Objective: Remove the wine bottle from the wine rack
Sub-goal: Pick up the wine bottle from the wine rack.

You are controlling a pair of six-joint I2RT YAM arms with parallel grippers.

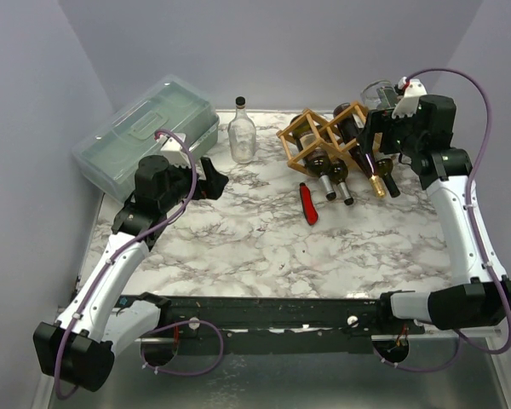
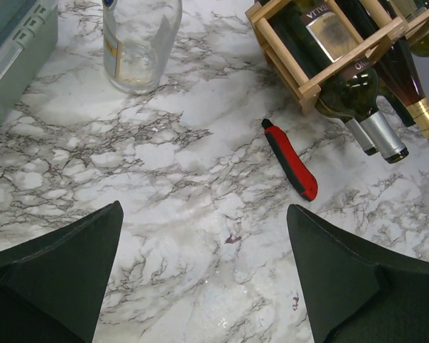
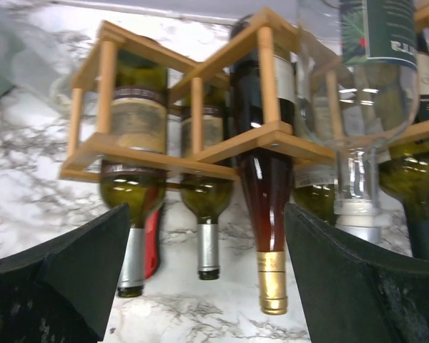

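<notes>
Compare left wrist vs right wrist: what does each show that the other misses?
Left wrist only: upright clear glass bottle and green-grey plastic box; right wrist has at most a blur there. Right wrist only: clear white-capped bottle lying in the light-brown wooden lattice rack. Both: that rack, dark green wine bottles, a gold-foil-necked bottle, white marble tabletop.

Cropped at left wrist view's top: clear glass bottle [image 2: 141, 43] (neck unseen). Behind wine rack [image 3: 268, 136] slat: gold-capped wine bottle [image 3: 268, 193] label.
</notes>
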